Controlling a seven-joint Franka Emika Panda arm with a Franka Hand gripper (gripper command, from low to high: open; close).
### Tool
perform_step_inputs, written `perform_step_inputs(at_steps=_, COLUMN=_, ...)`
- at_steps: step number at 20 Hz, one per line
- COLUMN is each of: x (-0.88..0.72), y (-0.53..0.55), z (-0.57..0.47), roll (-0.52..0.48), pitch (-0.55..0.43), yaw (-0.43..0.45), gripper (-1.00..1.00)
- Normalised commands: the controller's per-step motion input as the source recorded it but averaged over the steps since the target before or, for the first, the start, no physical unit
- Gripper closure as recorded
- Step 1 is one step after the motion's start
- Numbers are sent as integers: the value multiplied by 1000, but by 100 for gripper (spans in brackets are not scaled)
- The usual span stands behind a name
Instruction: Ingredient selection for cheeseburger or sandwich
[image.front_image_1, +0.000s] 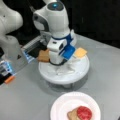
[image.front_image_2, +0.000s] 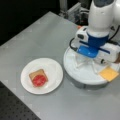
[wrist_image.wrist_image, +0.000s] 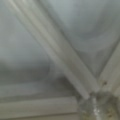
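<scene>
- On the white plate, near the tabletop front edge in a front view, the sandwich so far: a brown toast square with a red tomato disc on top, well apart from the claw.
- Same stack in a front view: toast under the tomato.
- The claw is down over the white round turntable, fingers on its surface; how far open, I cannot tell, and no piece shows in its grip.
- A second toast square lies on the turntable edge, just beside the claw.
- The yellow cheese square sits on the turntable's rim, near the claw; also in a front view.
</scene>
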Motion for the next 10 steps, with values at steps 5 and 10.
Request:
perform_step_inputs(at_steps=5, x=-217, y=-85, z=-328, roll=166, pitch=13, yaw=-146, gripper=-100)
perform_step_inputs(at_steps=10, x=-203, y=5, z=-332, roll=160, pitch=35, yaw=-155, gripper=-100)
